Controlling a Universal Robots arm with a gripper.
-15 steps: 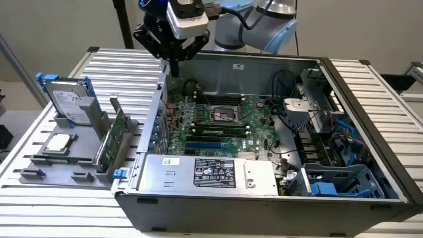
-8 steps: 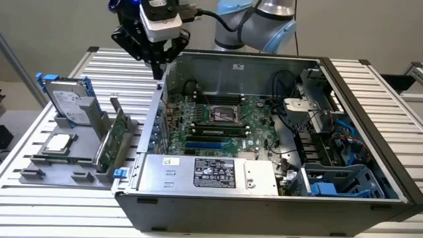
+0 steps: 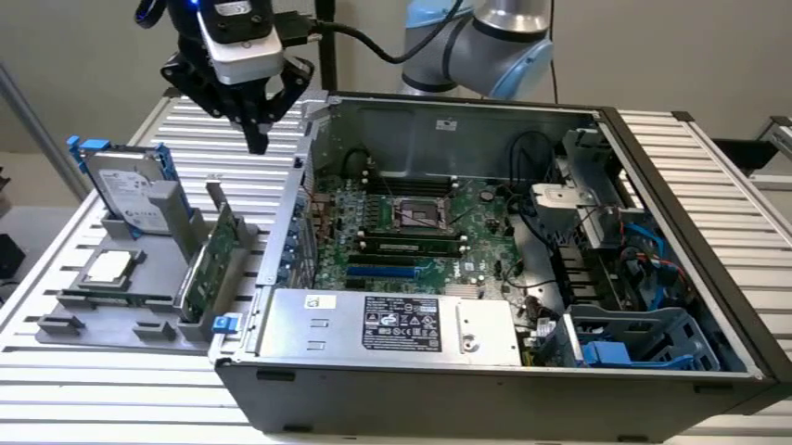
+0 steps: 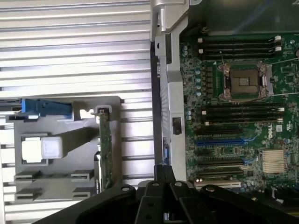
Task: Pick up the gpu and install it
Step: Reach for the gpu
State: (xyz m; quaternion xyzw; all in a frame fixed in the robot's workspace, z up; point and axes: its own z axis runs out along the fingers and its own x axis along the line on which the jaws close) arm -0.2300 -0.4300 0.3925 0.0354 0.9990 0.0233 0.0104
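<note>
The gpu [image 3: 221, 264] stands on its long edge in a grey holder [image 3: 118, 320] on the exterior view's left, green board face showing, silver bracket at the far end. In the wrist view the gpu [image 4: 105, 154] appears edge-on as a thin green strip. My gripper [image 3: 258, 139] hangs high above the slatted table, beyond the gpu and just outside the case's left wall, fingers shut with nothing in them. Seen from the wrist, the gripper [image 4: 164, 175] lies over the case wall, beside the gpu and apart from it.
The open computer case [image 3: 693, 185] lies on its side with the motherboard [image 3: 409, 227] and its blue slot [image 3: 389, 272] exposed. The holder also carries a hard drive with blue frame [image 3: 130, 190] and a square CPU chip [image 3: 109, 267]. Slatted table [image 3: 74, 389] surrounds everything.
</note>
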